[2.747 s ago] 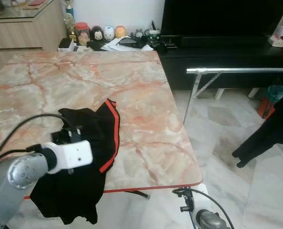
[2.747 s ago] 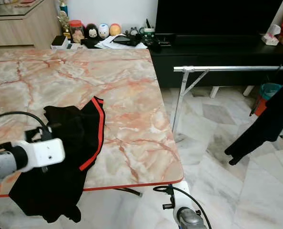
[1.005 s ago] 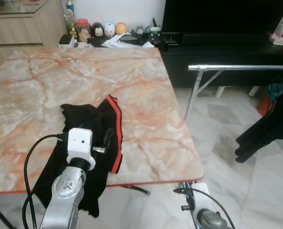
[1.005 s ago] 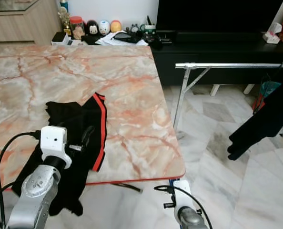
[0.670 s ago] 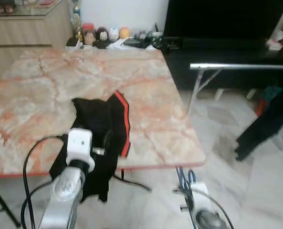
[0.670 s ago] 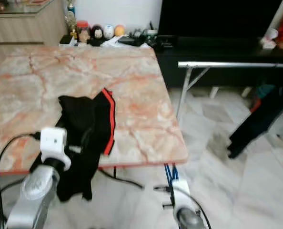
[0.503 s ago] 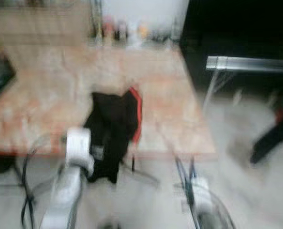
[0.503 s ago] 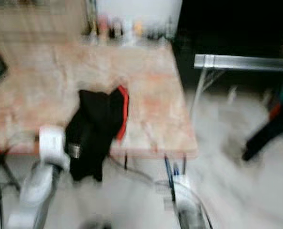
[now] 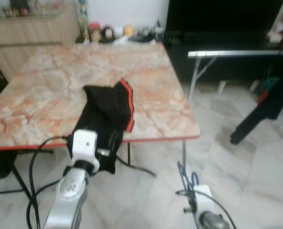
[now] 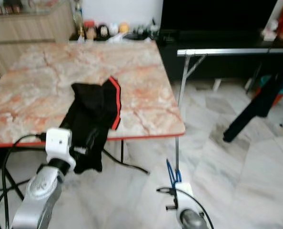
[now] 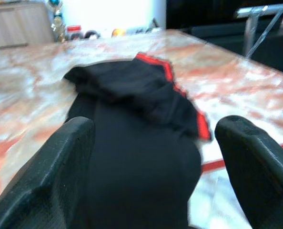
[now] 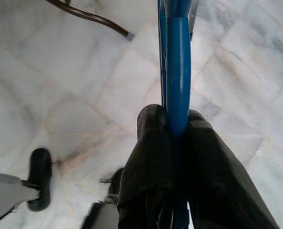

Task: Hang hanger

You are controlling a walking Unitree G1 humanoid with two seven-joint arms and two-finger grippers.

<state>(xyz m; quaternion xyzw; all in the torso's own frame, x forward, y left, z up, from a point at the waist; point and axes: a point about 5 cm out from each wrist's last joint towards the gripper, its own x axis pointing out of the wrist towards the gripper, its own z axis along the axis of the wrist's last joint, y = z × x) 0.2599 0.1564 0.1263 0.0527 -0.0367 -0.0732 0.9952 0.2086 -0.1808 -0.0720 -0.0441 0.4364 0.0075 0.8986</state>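
A blue hanger (image 12: 177, 57) is clamped between the fingers of my right gripper (image 12: 172, 117), low above the floor; its blue top (image 9: 186, 175) pokes up over the right wrist. A black garment with red trim (image 9: 108, 107) lies on the marble table (image 9: 51, 90) and droops over its near red edge. My left gripper (image 11: 153, 143) stands open in front of the drooping part, with one finger (image 11: 60, 162) on each side of the cloth and apart from it. A silver clothes rail (image 9: 237, 53) stands to the right of the table.
A dark garment (image 9: 263, 109) hangs from the rail at the far right. Small jars and figurines (image 9: 108, 33) line the table's far side, next to a black TV cabinet (image 9: 227, 36). Pale marble floor (image 9: 237, 181) stretches between table and rail. A dark, curved metal table leg shows under the table.
The camera has pulled back from the table, with blur on the way, so the whole table edge and more floor show. The blue hanger's top has come into view above the right wrist.
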